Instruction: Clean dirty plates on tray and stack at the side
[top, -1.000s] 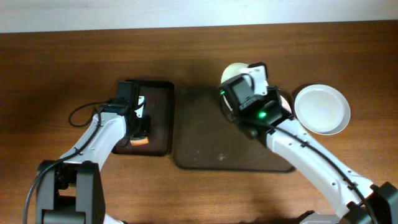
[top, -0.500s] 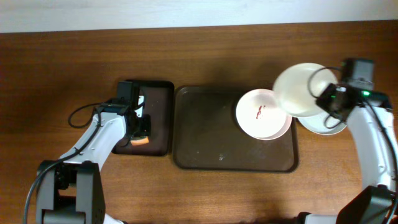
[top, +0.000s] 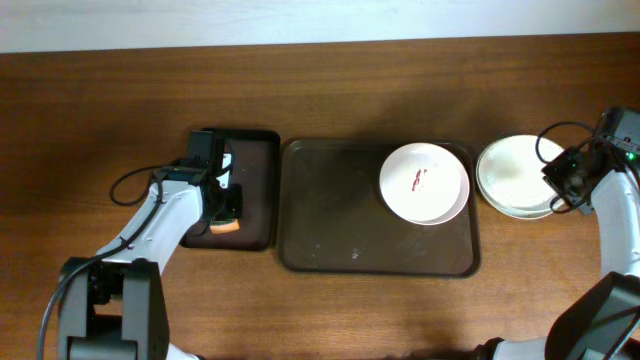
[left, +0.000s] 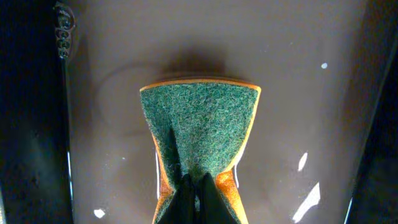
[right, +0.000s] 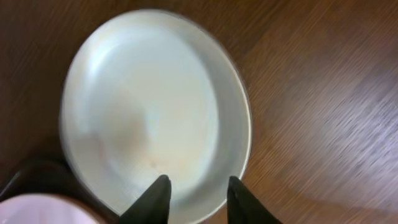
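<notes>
As the overhead cam looks down, the tray (top: 330, 225) lies mid-table (top: 100, 100), its long side running 9 to 3 o'clock. One white plate (top: 424, 183) w/ a small red smear in its centre sits inside the tray at approx 2 o'clock, near the rim. Off the tray, just beside its 3 o'clock edge, two stacked plates (top: 515, 172) rest on the bare wood, the lower one peeking out toward 5 o'clock. R gripper (top: 558, 182) hangs at the stack's 3 o'clock edge. Just beside the tray's 9 o'clock edge lies a small black tray (top: 258, 160). L gripper (top: 228, 210) is over it, w/ an orange-sided sponge (top: 227, 226) at its tip.

L wrist cam: L gripper is clenched on the sponge, pinching its middle so the pad narrows there. Green scourer face is up, orange edges showing, glossy dark tray floor all round. Whether the sponge touches that floor can't be told.

R wrist cam: R gripper is released, jaws apart w/ nothing gripped, tips over the 6 o'clock rim of the top plate (right: 155, 99) of the stack. That plate looks pale & plain. Wood grain shows at 3 o'clock.
</notes>
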